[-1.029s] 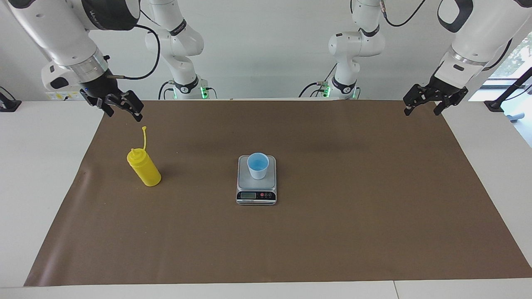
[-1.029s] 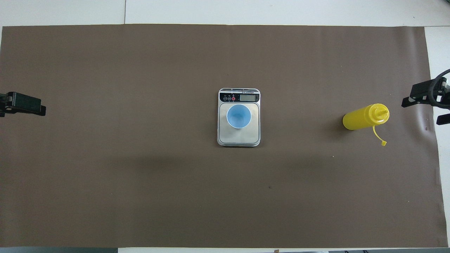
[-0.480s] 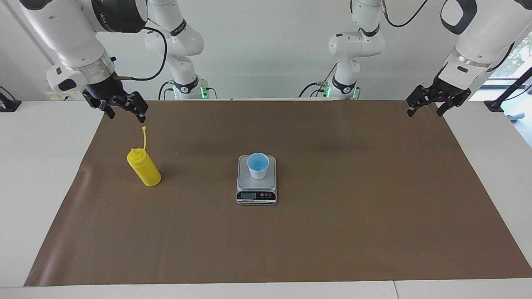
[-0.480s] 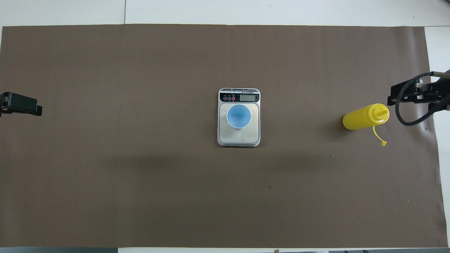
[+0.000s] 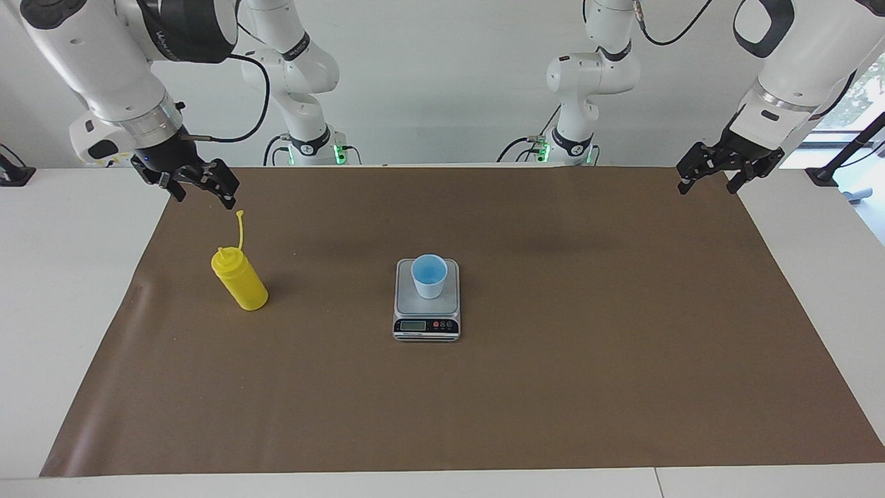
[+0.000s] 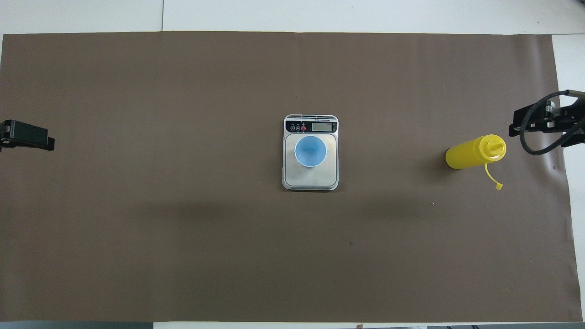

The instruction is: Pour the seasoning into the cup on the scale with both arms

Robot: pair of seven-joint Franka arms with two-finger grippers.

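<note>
The yellow seasoning bottle (image 5: 240, 280) stands upright on the brown mat toward the right arm's end of the table, its cap strap sticking up; it also shows in the overhead view (image 6: 473, 152). The light blue cup (image 5: 429, 275) stands on the silver plate of the scale (image 5: 426, 326) at the middle of the mat, and both show in the overhead view, cup (image 6: 310, 151) and scale (image 6: 311, 179). My right gripper (image 5: 205, 192) hangs open and empty in the air over the mat's edge beside the bottle, apart from it (image 6: 544, 122). My left gripper (image 5: 706, 183) hangs open and empty over the mat's edge at the left arm's end (image 6: 27, 137).
The brown mat (image 5: 553, 387) covers most of the white table (image 5: 62, 290). The arm bases and cables stand at the robots' edge of the table. Only the bottle and the scale with the cup stand on the mat.
My right gripper has shifted a little near the bottle's top and turned slightly. My left gripper has drawn back a little toward the table's end. Bottle, cup and scale have not moved.
</note>
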